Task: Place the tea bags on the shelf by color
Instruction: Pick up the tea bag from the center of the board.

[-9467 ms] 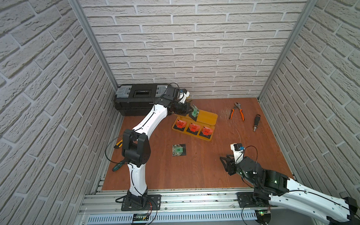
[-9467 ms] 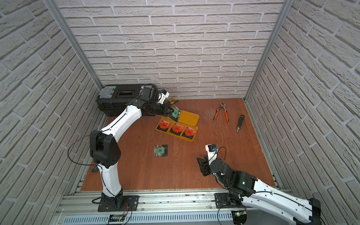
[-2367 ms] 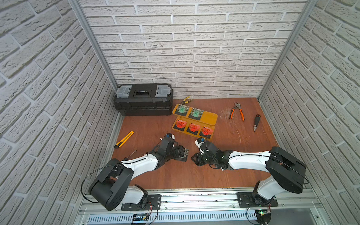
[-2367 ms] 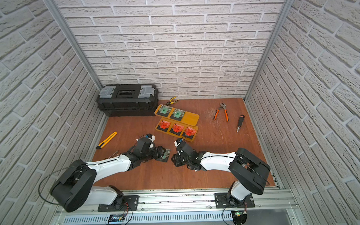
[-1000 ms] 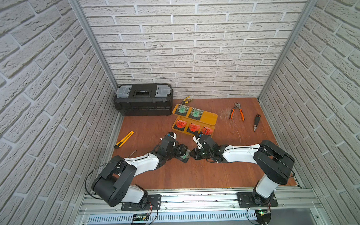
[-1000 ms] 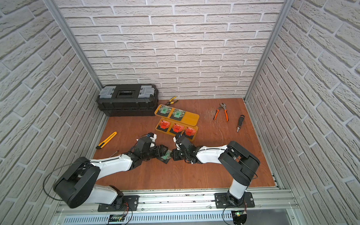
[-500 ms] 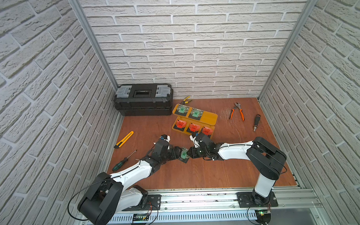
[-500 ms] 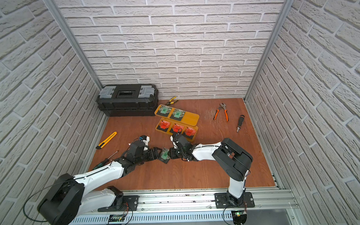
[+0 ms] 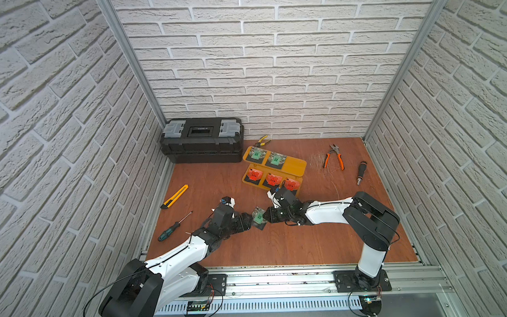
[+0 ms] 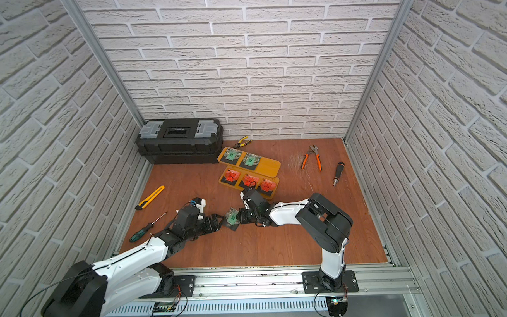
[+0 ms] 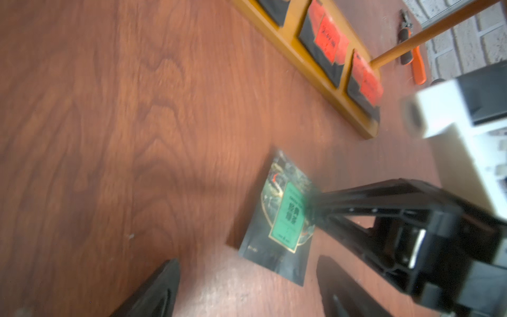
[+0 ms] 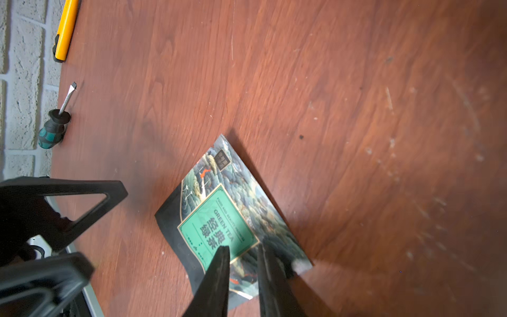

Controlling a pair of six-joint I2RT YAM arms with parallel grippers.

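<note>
We find the right hand (image 9: 267, 217) clamped on one edge of a green tea bag (image 9: 258, 218), near the middle of the bench (image 9: 278, 245), in front of the shelf (image 9: 296, 165) and apart from it. The bag is tilted, gripped edge raised, opposite edge down at the wood. The left hand (image 9: 248, 221) faces it from the other side, fingers spread and holding nothing, tips just beside the bag.

Both top views show the shelf whole: two green bags (image 9: 256, 155) on the upper board, three red bags (image 9: 272, 179) on the lower board, the upper board's right end bare. The left wrist view gives only the lower board's edge (image 11: 362, 129) with red bags seen side-on, and the right hand's fingers (image 11: 370, 192) meeting at the bag's edge. Only the right wrist view lets us read "GREEN TEA" on the label (image 12: 216, 219); it shows the right hand's two fingers close together across the bag's rim.

The bench is reddish-brown wood grain, scuffed in places. On it lie a black toolbox (image 9: 202, 137) at the rear left, yellow pliers (image 9: 262, 141) beside it, orange pliers (image 9: 333, 160), a black-handled driver (image 9: 361, 173), a yellow knife (image 9: 174, 196) and a green-handled screwdriver (image 9: 169, 230). White brick-pattern walls (image 9: 272, 62) close three sides; a metal rail (image 9: 280, 283) carries both arm bases.
</note>
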